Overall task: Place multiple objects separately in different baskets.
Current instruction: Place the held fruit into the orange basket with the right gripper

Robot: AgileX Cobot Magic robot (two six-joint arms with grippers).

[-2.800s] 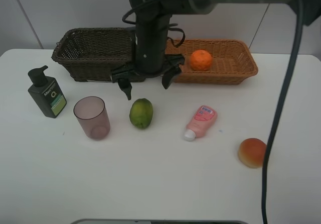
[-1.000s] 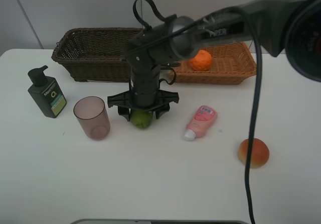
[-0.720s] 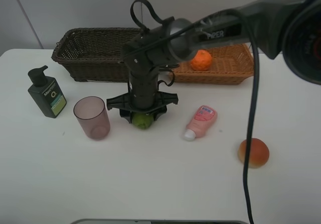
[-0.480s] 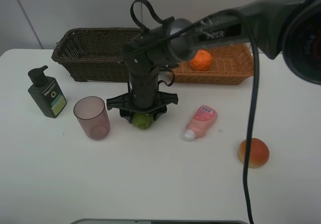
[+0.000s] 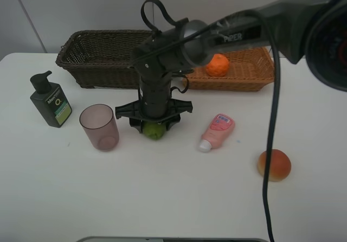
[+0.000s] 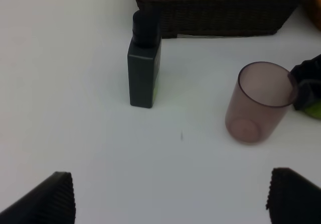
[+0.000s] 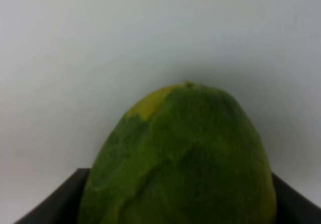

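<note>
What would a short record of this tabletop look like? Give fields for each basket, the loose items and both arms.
Dark brown basket: nothing seen inside, one end hidden
Tan basket: holds the orange
Right gripper: jaws closed on the lime, which rests on the table
Left gripper: jaws open, empty
Loose, left arm's side: pump bottle, cup, both upright
Loose, right arm's side: pink tube lying down, red-orange fruit

Sorting stock.
Orange (image 5: 217, 64) in tan basket (image 5: 255, 79); lime (image 7: 180, 158) in my right gripper (image 5: 154, 127); cup (image 5: 99, 127), bottle (image 5: 50, 101), tube (image 5: 216, 132), red fruit (image 5: 274, 164), brown basket (image 5: 97, 63) on table (image 5: 162, 198).
</note>
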